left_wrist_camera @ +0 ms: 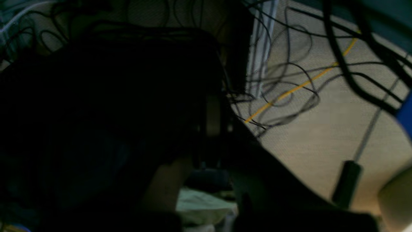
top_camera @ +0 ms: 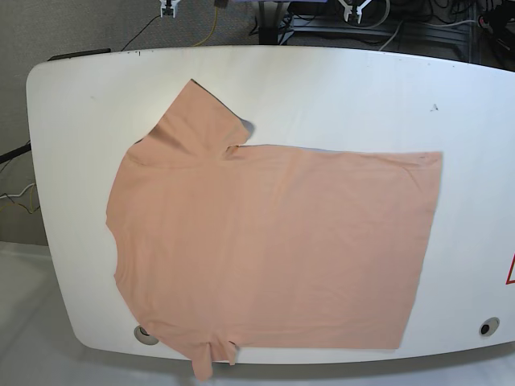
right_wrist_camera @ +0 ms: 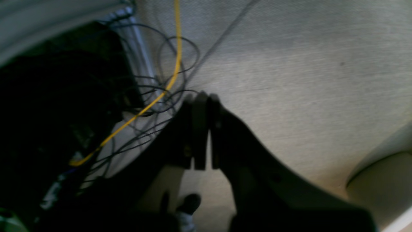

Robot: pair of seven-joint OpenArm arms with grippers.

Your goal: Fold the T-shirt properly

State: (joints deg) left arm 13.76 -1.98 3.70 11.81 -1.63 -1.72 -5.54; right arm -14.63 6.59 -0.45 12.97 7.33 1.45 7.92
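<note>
Under me lies the white table (top_camera: 475, 201), and across most of it the T-shirt (top_camera: 306, 249) is spread sideways, neck end toward the view's left, hem toward the right. Its 1 upper sleeve (top_camera: 197, 117) points out over the table; the 1 lower sleeve (top_camera: 203, 362) is bunched and hangs past the near edge. If I pull from the hem first, I judge that bunched sleeve could get trapped crooked in the fold, and its overhang could drag the cloth off. Pinching too shallow could let the soft fabric slip. My 2 grippers, left (top_camera: 352, 12) and right (top_camera: 169, 8), wait beyond the far edge, both with fingers closed together, holding nothing, and neither touches the shirt.
</note>
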